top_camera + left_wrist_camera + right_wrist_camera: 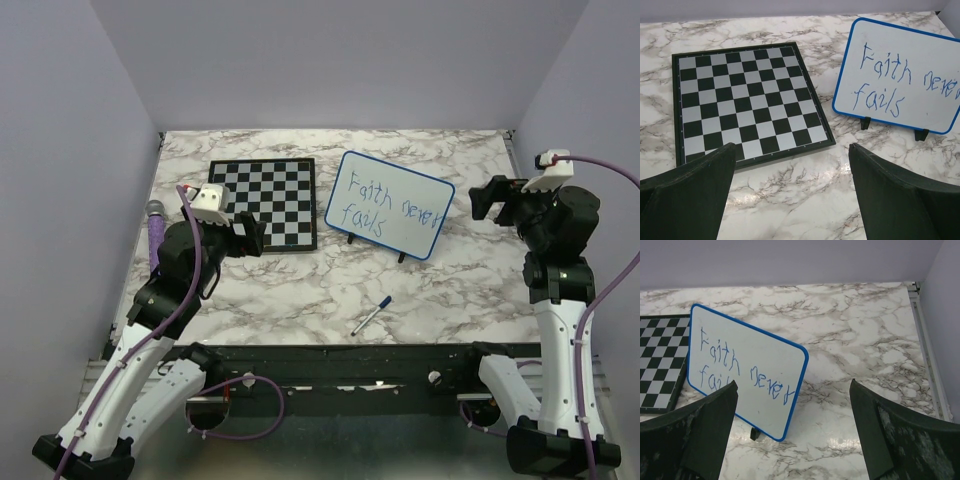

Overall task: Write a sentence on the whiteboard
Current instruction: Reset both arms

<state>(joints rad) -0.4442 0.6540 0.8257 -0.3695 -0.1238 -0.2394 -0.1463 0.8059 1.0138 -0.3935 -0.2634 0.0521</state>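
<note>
The whiteboard point(388, 205) with a blue frame stands propped on small black feet at the middle of the table. The sentence point(385, 208) "Faith never fails" is on it in blue, in two lines. The board also shows in the left wrist view point(900, 75) and the right wrist view point(747, 372). A blue-capped marker point(371, 316) lies on the table in front of the board. My left gripper point(250, 235) is open and empty, raised near the chessboard's front. My right gripper point(485, 203) is open and empty, raised to the right of the board.
A black-and-white chessboard point(265, 203) lies flat left of the whiteboard, also in the left wrist view point(745, 102). A purple cylindrical object point(156, 232) lies at the table's left edge. Grey walls enclose the marble table point(440, 290) on three sides.
</note>
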